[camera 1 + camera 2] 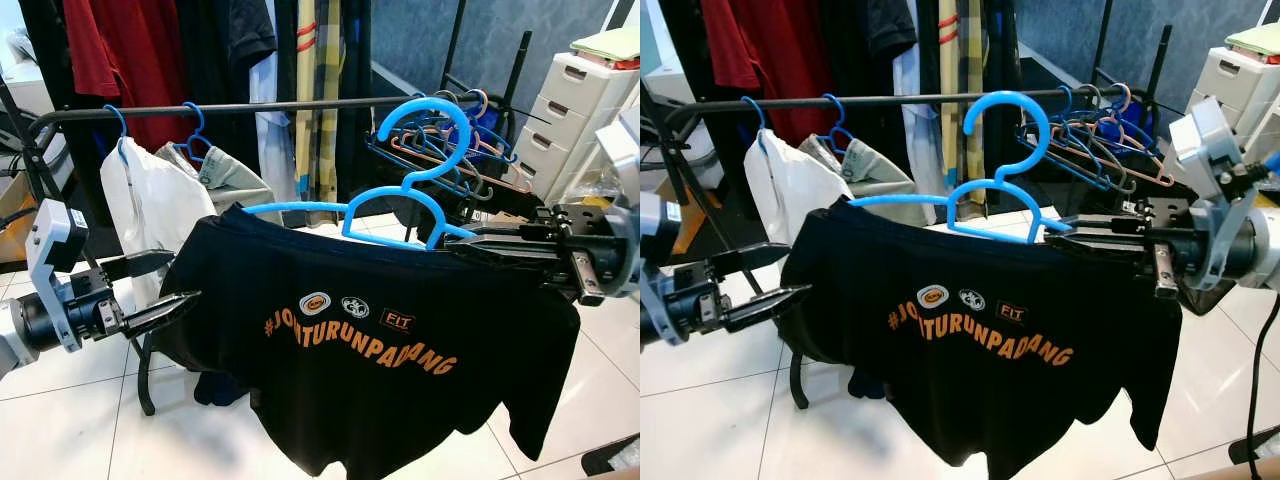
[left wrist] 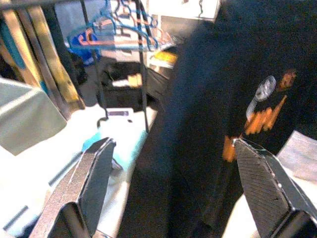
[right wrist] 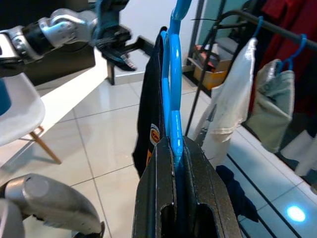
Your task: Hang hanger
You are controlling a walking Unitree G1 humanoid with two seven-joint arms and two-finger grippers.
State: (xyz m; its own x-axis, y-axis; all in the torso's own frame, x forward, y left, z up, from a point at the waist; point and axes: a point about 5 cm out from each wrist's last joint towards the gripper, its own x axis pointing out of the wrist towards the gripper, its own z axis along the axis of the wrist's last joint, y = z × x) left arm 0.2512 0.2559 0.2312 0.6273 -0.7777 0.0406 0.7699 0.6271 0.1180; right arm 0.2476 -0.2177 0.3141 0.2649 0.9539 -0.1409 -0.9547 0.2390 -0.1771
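Two grippers work before a black clothes rail (image 1: 250, 107): the right gripper (image 1: 470, 243) pinches one arm of a blue hanger (image 1: 400, 195) carrying a black T-shirt (image 1: 370, 350) with orange lettering, its hook level with the rail but not on it. The left gripper (image 1: 165, 285), fingers spread, sits at the shirt's far sleeve, below the rail.
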